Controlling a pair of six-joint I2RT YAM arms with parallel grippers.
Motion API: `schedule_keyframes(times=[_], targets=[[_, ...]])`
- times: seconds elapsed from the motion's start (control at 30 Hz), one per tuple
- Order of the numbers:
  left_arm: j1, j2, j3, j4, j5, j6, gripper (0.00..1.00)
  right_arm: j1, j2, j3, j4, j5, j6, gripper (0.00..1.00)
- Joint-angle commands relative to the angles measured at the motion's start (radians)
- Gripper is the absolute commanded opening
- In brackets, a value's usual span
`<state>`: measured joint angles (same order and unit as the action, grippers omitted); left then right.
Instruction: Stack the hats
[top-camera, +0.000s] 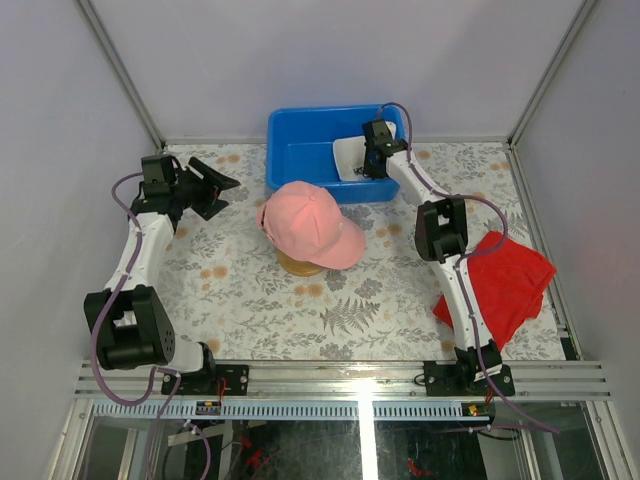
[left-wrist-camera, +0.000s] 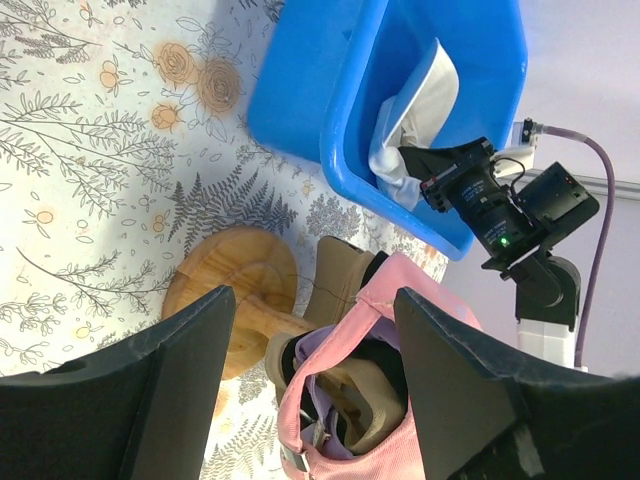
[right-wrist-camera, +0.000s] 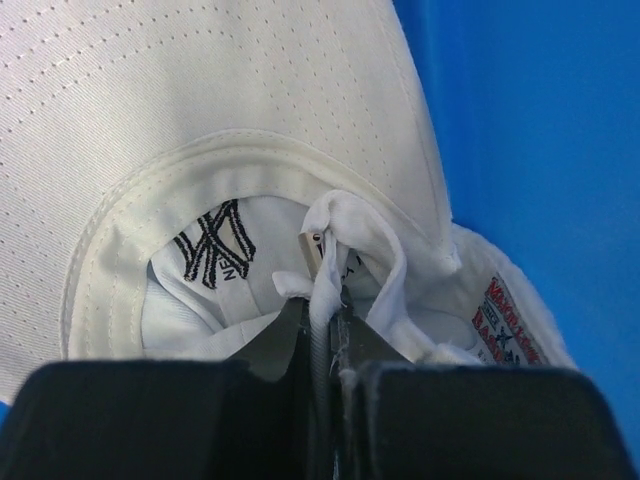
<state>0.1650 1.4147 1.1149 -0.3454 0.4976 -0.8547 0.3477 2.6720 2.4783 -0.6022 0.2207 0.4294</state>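
Near right: red cloth (top-camera: 505, 280) lies on the table (top-camera: 250, 295), beside the right arm's base. Centre: pink cap (top-camera: 312, 225) tops a stack on the wooden stand (top-camera: 297, 265). From below, the lavender cap (left-wrist-camera: 320, 375) and tan cap (left-wrist-camera: 343, 280) show under it. Left arm folded, forearm out far-left. Left tool (top-camera: 218, 192) is spread wide, empty, facing the stack, apart from it. Far: right arm stretched into the blue bin (top-camera: 300, 150), right tool (right-wrist-camera: 325, 330) pinched on fabric inside the white cap (top-camera: 350, 158) lying there.

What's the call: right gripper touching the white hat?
Touching. Right wrist view: the right gripper is shut, pinching a fold of the white hat between its fingers.
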Motion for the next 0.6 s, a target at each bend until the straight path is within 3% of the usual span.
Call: schedule_keyframes(times=[0.0, 0.27, 0.57], targets=[[0.009, -0.023, 0.073, -0.023, -0.026, 0.052, 0.64, -0.017, -0.116, -0.024, -0.057, -0.050, -0.012, 0.00], [-0.014, 0.028, 0.337, -0.147, 0.001, 0.106, 0.63, -0.046, -0.311, -0.045, -0.003, -0.232, 0.062, 0.00], [-0.057, -0.027, 0.357, -0.015, 0.174, -0.137, 0.66, -0.064, -0.496, -0.076, 0.096, -0.370, 0.179, 0.00]])
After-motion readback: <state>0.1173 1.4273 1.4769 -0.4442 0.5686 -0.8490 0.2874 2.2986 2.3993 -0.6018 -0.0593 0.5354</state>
